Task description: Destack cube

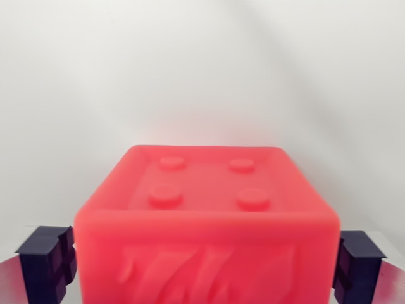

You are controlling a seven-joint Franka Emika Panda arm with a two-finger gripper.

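Filling the lower centre of the frame: red cube (205, 221), four round studs (205, 183) on its recessed top, raised flame-like relief on the near face. Flanking it at lower left and lower right, dark blue finger pads (47, 263), sitting just beside the cube's side faces; contact unclear, so cannot tell whether pinching or merely spread around it. Gripper (204, 266) level, centred on the cube. Risk: lifting with a loose grip, letting the cube slip or tilt
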